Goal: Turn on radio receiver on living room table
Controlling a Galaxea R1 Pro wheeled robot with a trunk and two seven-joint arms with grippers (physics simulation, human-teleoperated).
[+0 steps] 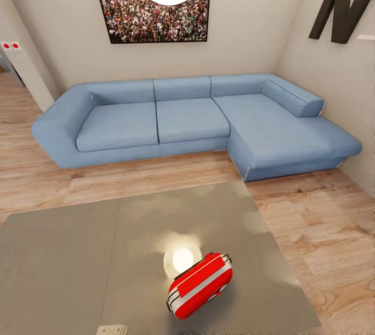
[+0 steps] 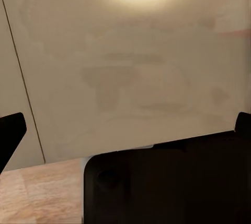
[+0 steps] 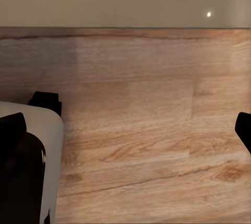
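In the head view, the radio receiver (image 1: 199, 285) lies on the table (image 1: 78, 252) in the lower middle of the frame, toward the table's right side and near its front edge. It is red with white trim and rests tilted, its long axis running diagonally from lower left to upper right. Just beside it, toward the upper left, a bright lamp reflection (image 1: 182, 259) glows on the glossy grey top. A small pale object (image 1: 111, 330) sits at the table's bottom edge, too cropped to identify.

Beyond the table, across the wood plank floor (image 1: 323, 241), a blue L-shaped sofa (image 1: 192, 121) spans the middle of the frame, with a framed crowd picture (image 1: 156, 17) on the wall above.

In the left wrist view, the left gripper (image 2: 128, 130) has its dark fingertips (image 2: 10, 132) wide apart at the frame's two sides. In the right wrist view, the right gripper (image 3: 128, 130) likewise has its fingertips (image 3: 11, 130) spread apart, over wooden floor.
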